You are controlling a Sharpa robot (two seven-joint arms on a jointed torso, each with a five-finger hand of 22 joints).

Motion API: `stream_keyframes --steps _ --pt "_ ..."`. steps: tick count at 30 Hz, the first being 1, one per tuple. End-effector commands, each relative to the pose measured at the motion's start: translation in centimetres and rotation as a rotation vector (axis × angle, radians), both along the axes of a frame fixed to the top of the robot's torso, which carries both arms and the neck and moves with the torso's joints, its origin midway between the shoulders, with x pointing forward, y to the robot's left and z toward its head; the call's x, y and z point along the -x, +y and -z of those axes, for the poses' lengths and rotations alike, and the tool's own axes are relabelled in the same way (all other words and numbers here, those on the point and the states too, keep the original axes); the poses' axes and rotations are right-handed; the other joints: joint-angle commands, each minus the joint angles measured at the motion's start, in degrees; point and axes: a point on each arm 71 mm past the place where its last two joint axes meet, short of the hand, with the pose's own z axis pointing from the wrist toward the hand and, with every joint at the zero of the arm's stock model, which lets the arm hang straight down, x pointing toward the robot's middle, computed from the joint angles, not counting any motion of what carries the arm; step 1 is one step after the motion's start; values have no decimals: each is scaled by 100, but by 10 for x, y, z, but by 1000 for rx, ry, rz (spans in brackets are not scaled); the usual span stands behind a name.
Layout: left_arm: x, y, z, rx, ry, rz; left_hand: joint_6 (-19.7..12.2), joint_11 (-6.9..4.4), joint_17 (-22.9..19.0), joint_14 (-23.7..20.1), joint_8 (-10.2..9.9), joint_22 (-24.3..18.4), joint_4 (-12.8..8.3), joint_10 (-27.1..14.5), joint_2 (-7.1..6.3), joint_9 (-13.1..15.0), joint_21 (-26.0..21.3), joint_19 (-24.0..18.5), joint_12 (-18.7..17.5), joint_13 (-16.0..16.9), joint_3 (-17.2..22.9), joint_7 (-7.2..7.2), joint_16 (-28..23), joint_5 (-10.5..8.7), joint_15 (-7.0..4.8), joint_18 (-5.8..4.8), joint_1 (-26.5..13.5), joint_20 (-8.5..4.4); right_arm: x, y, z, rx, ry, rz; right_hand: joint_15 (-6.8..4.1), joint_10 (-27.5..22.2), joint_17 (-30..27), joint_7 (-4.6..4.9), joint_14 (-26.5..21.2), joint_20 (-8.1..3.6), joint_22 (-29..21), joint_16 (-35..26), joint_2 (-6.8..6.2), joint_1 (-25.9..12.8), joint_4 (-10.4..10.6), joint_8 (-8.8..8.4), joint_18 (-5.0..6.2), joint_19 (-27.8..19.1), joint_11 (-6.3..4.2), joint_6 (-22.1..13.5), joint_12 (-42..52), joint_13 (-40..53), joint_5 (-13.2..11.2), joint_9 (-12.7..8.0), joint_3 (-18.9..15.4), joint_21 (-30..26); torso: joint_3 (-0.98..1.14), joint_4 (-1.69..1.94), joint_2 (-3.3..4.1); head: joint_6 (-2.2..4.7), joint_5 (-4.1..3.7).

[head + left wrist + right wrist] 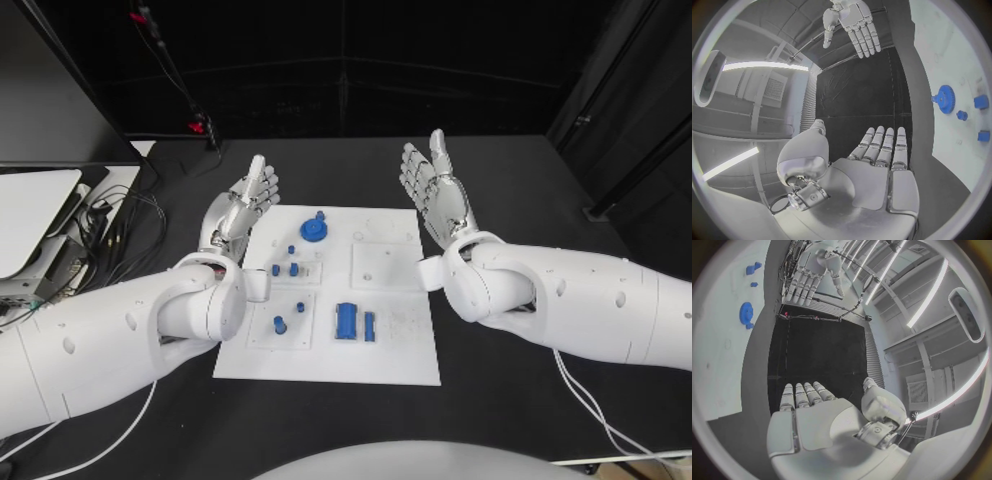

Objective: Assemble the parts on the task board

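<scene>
Both hands, left hand (248,200), right hand (437,190), empty above task board (404,350).

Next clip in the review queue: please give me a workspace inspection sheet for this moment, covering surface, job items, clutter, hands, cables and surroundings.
Surface: black table, matte, with the white task board lying flat at its middle.
Job's things: blue gear near the board's far edge; small blue pegs on the left half; large blue block with a slimmer blue piece beside it nearer the robot. None is held.
Clutter: nothing seen on the table beyond the board.
Hands: left hand and right hand both raised over the board's far corners, fingers straight, holding nothing.
Cables: dark cable bundle off the table's left side; white cables along the arms.
Surroundings: grey equipment at left; dark backdrop behind.
</scene>
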Motion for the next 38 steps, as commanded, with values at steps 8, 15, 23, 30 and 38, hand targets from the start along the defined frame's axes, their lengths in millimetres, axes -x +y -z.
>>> stream_keyframes --steps 8,15,23,30,38 --pt "3 4 5 5 108 -113 -710 -641 -95 -524 -737 -910 -436 -817 -31 -27 -40 -790 -733 -25 595 -590 -999 -594 -614 -333 -1684 -400 -3 -8 12 -12 147 178 0 -30 -7 2 -21 0 -9 -20 -10 -50 -23 -20 -38 -29 0 -30 -20 -12 -16 -6 -1 -19 122 -292 -575 693 384" --pt "3 4 5 5 108 -113 -876 -641 -95 -1041 -928 -1146 -863 -1012 -31 -27 -40 -1012 -923 -25 595 -590 -1256 -594 -614 -333 -2119 -811 -3 -8 12 -12 147 178 0 -30 -7 2 -21 0 -9 -20 -10 -50 -23 -20 -38 -29 0 -30 -20 -12 -16 -6 -1 -19 134 -320 -630 774 428" --pt "3 4 5 5 108 -113 -1025 -641 -95 -1041 -1098 -1355 -863 -1191 -31 -27 -40 -1171 -1092 -25 595 -590 -1485 -594 -614 -333 -2503 -811 -3 -8 12 -12 147 178 0 -30 -7 2 -21 0 -9 -20 -10 -50 -23 -20 -38 -29 0 -30 -20 -12 -16 -6 -1 -19 134 -320 -630 774 428" --pt "3 4 5 5 108 -113 -1434 -641 -95 -1041 -1509 -1864 -863 -1657 -31 -27 -40 -1627 -1504 -25 595 -590 -1627 -594 -614 -333 -2744 -811 -3 -8 12 -12 147 178 0 -30 -7 2 -21 0 -9 -20 -10 -50 -23 -20 -38 -29 0 -30 -20 -12 -16 -6 -1 -19 134 -320 -630 774 428" --pt "3 4 5 5 108 -113 -1434 -641 -95 -1041 -1509 -1864 -863 -1657 -31 -27 -40 -1627 -1504 -25 595 -590 -2044 -594 -614 -333 -2975 -811 -3 -8 12 -12 147 178 0 -30 -7 2 -21 0 -9 -20 -10 -50 -23 -20 -38 -29 0 -30 -20 -12 -16 -6 -1 -19 134 -320 -630 774 428"
